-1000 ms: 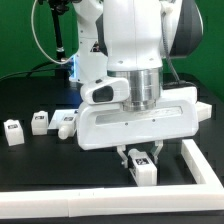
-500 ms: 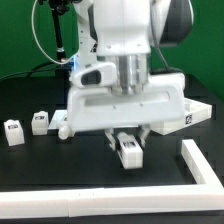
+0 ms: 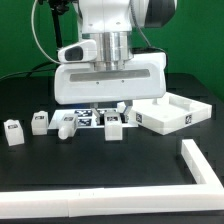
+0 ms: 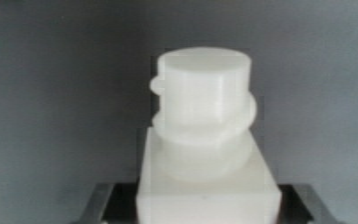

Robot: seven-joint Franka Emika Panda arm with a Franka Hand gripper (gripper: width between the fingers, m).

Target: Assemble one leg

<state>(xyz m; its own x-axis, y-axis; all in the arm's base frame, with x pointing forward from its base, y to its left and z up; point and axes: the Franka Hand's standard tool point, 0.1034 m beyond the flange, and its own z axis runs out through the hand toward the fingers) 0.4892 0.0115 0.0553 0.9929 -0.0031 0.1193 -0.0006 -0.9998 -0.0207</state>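
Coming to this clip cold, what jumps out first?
The big white arm fills the upper middle of the exterior view, and its tool grips a small white leg low by the black table. A white rimmed tray lies to the exterior view's right, and other loose legs to its left.

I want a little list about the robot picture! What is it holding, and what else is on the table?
gripper: shut on a leg
leg's end: round peg, pointing away from the gripper
other legs: three, loose, on the exterior view's left
tray: white, on the exterior view's right
table: black
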